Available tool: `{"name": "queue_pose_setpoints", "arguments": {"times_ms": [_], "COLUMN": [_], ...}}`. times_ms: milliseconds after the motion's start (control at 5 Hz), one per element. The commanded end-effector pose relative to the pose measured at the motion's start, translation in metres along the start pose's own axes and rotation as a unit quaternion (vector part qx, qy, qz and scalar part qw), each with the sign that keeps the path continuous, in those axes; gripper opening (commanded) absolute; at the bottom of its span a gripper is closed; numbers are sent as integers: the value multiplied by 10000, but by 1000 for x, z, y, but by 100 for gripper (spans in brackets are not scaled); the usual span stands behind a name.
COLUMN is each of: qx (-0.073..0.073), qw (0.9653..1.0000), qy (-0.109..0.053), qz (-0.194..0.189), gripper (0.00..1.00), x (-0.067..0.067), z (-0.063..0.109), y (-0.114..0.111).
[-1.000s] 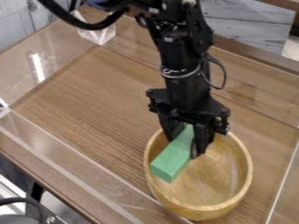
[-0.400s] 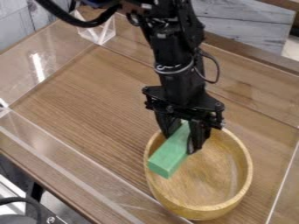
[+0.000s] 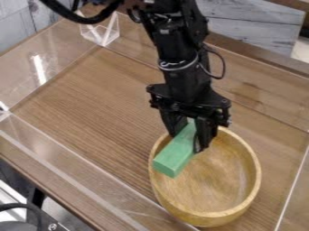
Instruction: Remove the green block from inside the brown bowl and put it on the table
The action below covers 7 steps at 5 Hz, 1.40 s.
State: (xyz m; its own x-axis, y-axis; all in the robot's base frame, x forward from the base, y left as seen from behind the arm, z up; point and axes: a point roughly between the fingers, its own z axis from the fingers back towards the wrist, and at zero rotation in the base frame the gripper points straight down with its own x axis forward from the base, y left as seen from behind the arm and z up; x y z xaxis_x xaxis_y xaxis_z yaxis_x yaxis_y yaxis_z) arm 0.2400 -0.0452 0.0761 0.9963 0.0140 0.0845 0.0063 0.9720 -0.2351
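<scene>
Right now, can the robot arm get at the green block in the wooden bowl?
Yes, it looks so: the fingers already straddle the upper end of the green block, which tilts over the wooden bowl's left side, and nothing stands in the way.

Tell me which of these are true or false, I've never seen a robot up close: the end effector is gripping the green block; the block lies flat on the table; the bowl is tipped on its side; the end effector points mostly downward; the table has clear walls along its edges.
1. The end effector is gripping the green block. True.
2. The block lies flat on the table. False: it is held tilted, its lower end over the left side of the brown bowl.
3. The bowl is tipped on its side. False: it sits upright on the table.
4. The end effector points mostly downward. True.
5. The table has clear walls along its edges. True.
</scene>
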Motion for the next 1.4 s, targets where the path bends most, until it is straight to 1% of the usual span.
{"name": "queue_pose_setpoints", "arguments": {"times_ms": [0, 600, 1200], "qx": [-36, -83, -149], "qw": [9994, 9993, 9992], "qy": [-327, -368, -370], "qz": [-84, -62, -40], "gripper": [0, 0, 0], "x": [14, 18, 18], "z": [13, 13, 24], "y": [0, 6, 13]}}
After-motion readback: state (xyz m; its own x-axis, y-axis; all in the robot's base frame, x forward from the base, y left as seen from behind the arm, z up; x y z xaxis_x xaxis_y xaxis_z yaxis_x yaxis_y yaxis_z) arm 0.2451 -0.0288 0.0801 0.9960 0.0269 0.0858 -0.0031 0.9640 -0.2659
